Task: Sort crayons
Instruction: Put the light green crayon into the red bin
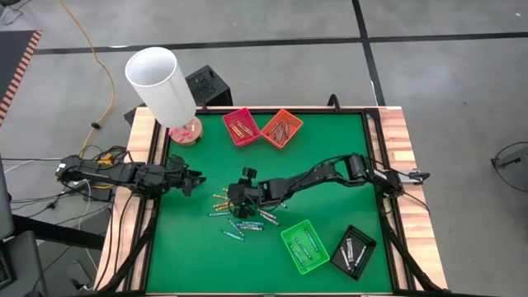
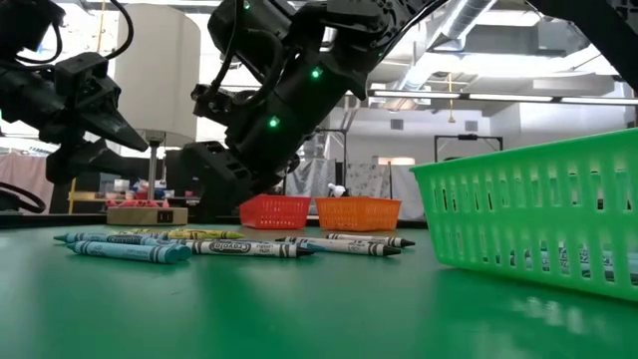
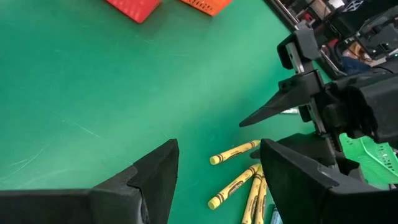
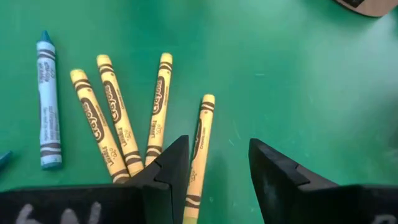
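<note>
Right claw [image 4: 211,165] spread low over yellow crayons [image 4: 115,121].

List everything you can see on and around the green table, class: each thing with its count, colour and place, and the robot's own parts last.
Crayons: a loose heap, count unclear, yellow, blue and teal, near the table's middle.
Yellow crayons: four, yellow, in front of the right hand.
Red tray: one, far edge, crayons inside.
Orange tray: one, beside the red tray.
Green tray: one, near edge, crayons inside.
Black tray: one, right of the green tray.
Lamp: one, white shade, far left corner.
Table: one, green mat, wooden border.
Left hand: open, at the left edge.
Right hand: open, over the yellow crayons.
</note>
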{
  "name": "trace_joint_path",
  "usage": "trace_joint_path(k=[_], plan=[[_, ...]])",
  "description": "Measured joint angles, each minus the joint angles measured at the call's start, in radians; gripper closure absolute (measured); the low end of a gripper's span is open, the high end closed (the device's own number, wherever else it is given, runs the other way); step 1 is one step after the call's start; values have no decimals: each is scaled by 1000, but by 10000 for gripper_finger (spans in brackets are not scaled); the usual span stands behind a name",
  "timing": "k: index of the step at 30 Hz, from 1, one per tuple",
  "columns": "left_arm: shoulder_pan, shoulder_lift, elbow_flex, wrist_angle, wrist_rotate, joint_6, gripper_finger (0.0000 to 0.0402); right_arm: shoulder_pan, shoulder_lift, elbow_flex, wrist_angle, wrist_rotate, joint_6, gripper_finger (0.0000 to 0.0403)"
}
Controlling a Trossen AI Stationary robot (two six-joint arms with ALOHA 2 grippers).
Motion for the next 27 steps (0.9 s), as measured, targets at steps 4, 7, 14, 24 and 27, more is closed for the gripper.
trace_joint_path(k=[4,7,14,24,27], plan=[[0,0,0,0,0,0,186,0,0,0,-5,-2,10,243],[0,0,0,0,0,0,186,-1,0,0,2,-2,9,243],[0,0,0,0,0,0,186,-7,0,0,-15,-5,43,243],[0,0,0,0,0,0,186,-8,0,0,-36,-7,43,243],[0,0,0,0,0,0,186,-12,-1,0,-37,-7,43,243]])
